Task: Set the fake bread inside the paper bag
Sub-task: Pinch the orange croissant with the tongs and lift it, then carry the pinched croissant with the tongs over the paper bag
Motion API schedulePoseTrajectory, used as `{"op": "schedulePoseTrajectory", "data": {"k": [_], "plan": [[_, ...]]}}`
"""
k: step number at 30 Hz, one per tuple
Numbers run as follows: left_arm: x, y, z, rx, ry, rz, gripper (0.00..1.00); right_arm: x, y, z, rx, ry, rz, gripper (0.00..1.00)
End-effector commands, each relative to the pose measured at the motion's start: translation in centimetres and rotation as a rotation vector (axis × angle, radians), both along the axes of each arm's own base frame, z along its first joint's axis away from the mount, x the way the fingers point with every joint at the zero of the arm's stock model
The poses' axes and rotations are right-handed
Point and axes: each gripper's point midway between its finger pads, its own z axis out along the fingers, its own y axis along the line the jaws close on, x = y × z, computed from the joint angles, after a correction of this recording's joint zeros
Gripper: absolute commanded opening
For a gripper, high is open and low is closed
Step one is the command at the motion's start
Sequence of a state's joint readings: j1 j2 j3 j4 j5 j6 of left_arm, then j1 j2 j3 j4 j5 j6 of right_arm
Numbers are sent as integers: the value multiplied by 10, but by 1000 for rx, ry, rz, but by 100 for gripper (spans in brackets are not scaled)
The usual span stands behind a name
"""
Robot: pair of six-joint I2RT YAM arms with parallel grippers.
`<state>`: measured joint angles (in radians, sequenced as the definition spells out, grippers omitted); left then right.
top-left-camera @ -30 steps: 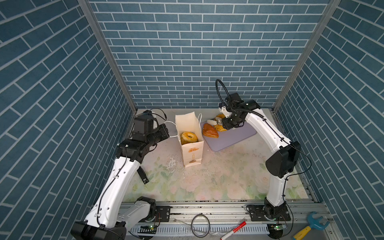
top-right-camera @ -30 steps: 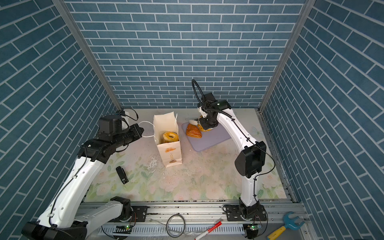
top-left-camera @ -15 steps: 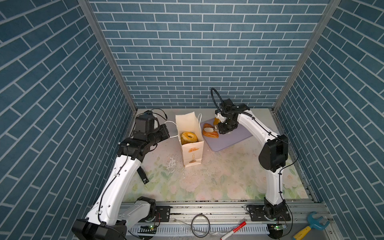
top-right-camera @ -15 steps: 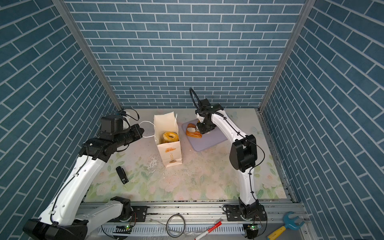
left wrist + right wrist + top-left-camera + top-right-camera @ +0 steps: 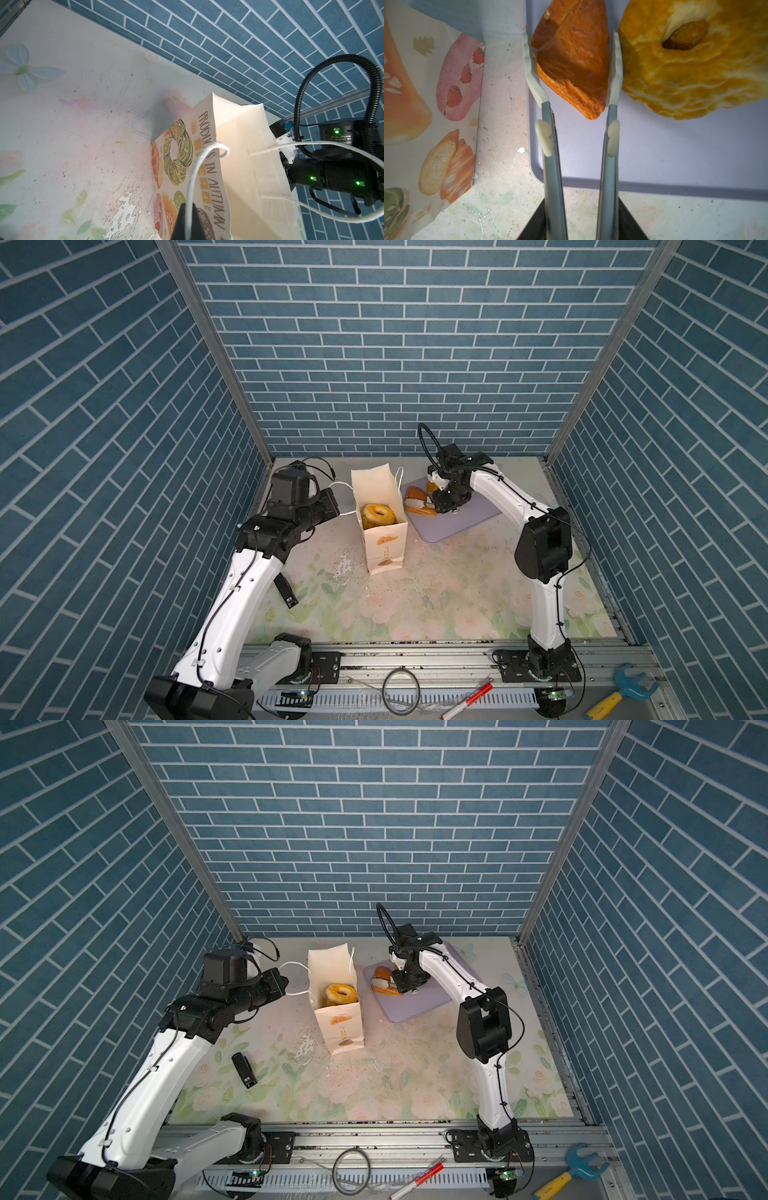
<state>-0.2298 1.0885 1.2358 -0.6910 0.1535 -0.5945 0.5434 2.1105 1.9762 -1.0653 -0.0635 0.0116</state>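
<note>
Now the right arm has drawn its elbow in and dropped its wrist since a second ago. That has brought the right gripper [image 5: 430, 502] off the far part of the lavender tray [image 5: 465, 522] and down onto the fake bread [image 5: 414, 493] at the tray's left edge, just right of the paper bag [image 5: 384, 547]. In the right wrist view its jaws stand part-way apart, one finger on each side of the dark flaky triangle [image 5: 577, 87], close against its flanks. Whether they already squeeze it I cannot tell. A ring-shaped bread [image 5: 695, 68] lies just beside the outer face of one finger. The next pick looks lined up rather than made, since the triangle seems to lie on the tray. The forearm reaches far and left from a high, bent elbow, with the wrist pitched steeply down.

The left arm has not moved. It leans in from the near left with its claw pointing right. The left gripper [image 5: 187, 220] is clamped tight on the bag's white cord handle [image 5: 192, 176], steadying the upright bag. One ring [image 5: 378, 513] already sits inside, near the top
</note>
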Motion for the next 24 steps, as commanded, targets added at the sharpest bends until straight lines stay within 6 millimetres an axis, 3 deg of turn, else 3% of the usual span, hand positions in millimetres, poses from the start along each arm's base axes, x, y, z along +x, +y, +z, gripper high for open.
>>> {"op": "schedulePoseTrajectory", "data": {"k": [1,6,12,18,24], "plan": [[-2,0,7,11,-17,-5,0,-4,4,-11,9,34,-21,45],[-5,1,8,7,-25,-2,0,-7,1,-2,15,12,-25,37],[-5,0,6,0,-23,-2,0,-15,-3,39,50,-63,-44,26],[-6,-1,9,-14,-36,-2,0,-30,-15,99,123,-168,-99,21],[-7,-3,10,-36,-44,-7,0,-42,-37,173,175,-325,-158,19]]}}
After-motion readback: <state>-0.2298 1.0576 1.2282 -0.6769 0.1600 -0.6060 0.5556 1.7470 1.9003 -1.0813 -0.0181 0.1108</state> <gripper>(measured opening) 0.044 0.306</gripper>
